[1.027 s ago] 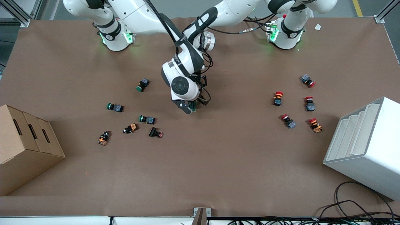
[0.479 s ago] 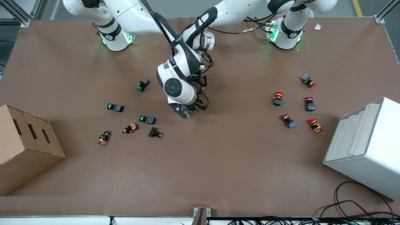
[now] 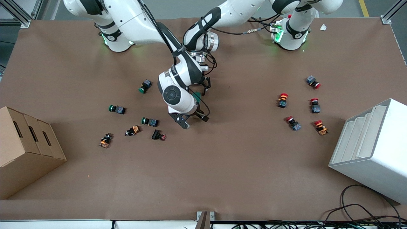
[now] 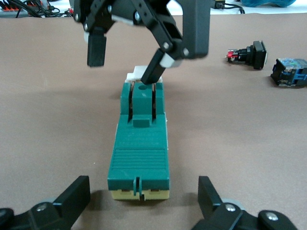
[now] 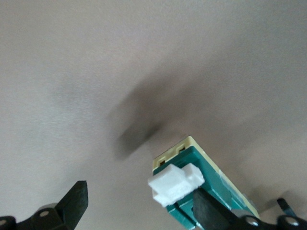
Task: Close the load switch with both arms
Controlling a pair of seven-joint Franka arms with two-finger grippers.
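load switch (image 4: 140, 143): flat on tabletop (image 3: 222, 165), mid-width, nearer the edge where our bases stand; white slider (image 5: 175, 184) at one end
my right tool (image 3: 193, 121): fingers spread, one finger (image 4: 158, 64) above slider end
my left tool (image 4: 139, 203): fingers apart, flanking switch's cream end, no contact
push buttons (image 3: 149, 121): near, toward right arm's end

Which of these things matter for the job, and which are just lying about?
In the job: load switch, left claw open astride it, right claw open at its white end.
Lying about: push buttons, cardboard box, white rack.
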